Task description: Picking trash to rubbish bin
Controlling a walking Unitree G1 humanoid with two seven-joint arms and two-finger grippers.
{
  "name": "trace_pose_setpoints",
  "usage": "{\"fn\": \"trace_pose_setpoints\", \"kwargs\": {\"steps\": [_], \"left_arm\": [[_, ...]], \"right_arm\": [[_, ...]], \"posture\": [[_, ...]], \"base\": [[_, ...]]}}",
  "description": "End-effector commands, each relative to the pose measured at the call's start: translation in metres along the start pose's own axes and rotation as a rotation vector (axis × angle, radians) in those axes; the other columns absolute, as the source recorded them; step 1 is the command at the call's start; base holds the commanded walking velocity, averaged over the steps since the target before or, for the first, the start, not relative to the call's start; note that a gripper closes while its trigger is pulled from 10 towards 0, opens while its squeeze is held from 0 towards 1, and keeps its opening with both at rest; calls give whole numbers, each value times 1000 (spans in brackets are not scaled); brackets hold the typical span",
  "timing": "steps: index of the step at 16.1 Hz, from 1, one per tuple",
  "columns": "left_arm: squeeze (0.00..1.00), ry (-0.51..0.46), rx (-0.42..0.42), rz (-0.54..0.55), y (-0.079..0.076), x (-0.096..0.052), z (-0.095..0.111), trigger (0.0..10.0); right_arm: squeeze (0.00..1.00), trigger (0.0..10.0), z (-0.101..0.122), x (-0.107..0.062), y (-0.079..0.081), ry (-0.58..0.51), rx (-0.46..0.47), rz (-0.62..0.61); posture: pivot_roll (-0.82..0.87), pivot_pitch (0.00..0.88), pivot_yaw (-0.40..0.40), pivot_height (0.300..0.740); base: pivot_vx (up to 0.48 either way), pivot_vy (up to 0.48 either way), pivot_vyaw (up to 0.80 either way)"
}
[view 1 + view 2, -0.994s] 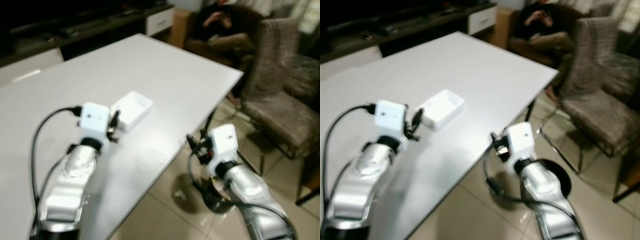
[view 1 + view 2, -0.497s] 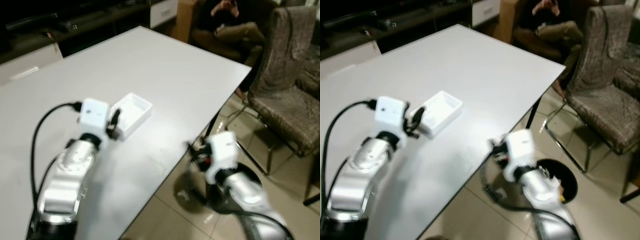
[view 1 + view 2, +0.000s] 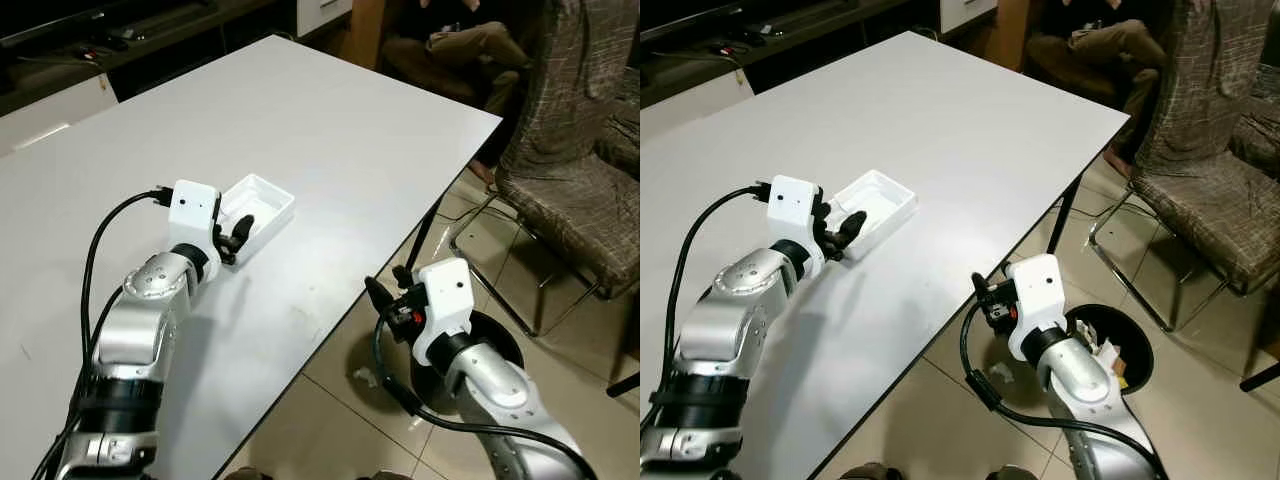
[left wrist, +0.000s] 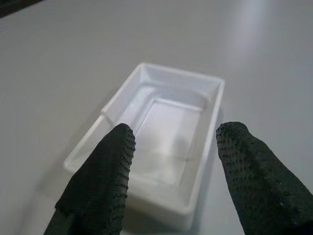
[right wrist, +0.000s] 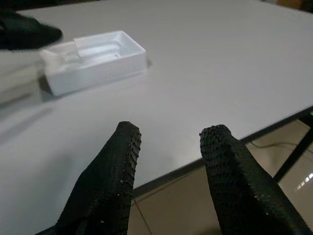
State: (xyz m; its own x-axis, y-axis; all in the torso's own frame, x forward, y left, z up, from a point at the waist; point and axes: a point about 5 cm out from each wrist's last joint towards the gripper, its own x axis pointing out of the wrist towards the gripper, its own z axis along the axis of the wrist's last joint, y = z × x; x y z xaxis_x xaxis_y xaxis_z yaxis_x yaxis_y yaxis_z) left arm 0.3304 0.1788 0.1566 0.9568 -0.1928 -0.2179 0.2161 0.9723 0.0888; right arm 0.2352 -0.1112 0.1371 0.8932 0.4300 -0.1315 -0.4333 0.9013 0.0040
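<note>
White plastic tray [image 3: 256,208] lies on white table [image 3: 330,130], near its middle, w/ nothing visible inside. Left gripper [image 4: 171,161] is at tray's near end, fingers [image 4: 105,169] apart, one over the tray, the other outside it, not clamped. Right gripper [image 5: 168,161] hangs off the table edge above the floor, fingers spread, holding nothing. Black rubbish bin [image 3: 1137,352] sits on tiled floor beside right arm, w/ some white and yellowish scraps inside. Chair [image 3: 570,190] is nearby.
</note>
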Motion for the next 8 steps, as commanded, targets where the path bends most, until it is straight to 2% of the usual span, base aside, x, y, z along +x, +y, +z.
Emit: {"fn": "trace_pose_setpoints", "kwargs": {"steps": [1,5,6,7,8], "left_arm": [[1000,10,-2,37,8,3,-1,10000],[1000,27,-60,107,18,18,-4,10000],[235,39,-58,128,20,20,-4,10000],[0,65,-80,169,26,25,-7,10000],[0,72,-95,169,26,27,-8,10000]], "right_arm": [[0,10000,5,0,2,-17,-22,24],[0,10000,9,-1,1,-26,-40,30],[0,10000,9,-1,1,-27,-41,32],[0,10000,9,0,2,-28,-46,37],[0,10000,9,0,2,-28,-47,39]], "posture": [[-52,140,-4,740],[-52,134,4,740],[-54,133,3,740],[-55,130,1,740],[-56,129,1,740]], "base": [[0,0,0],[0,0,0],[0,0,0],[0,0,0],[0,0,0]]}}
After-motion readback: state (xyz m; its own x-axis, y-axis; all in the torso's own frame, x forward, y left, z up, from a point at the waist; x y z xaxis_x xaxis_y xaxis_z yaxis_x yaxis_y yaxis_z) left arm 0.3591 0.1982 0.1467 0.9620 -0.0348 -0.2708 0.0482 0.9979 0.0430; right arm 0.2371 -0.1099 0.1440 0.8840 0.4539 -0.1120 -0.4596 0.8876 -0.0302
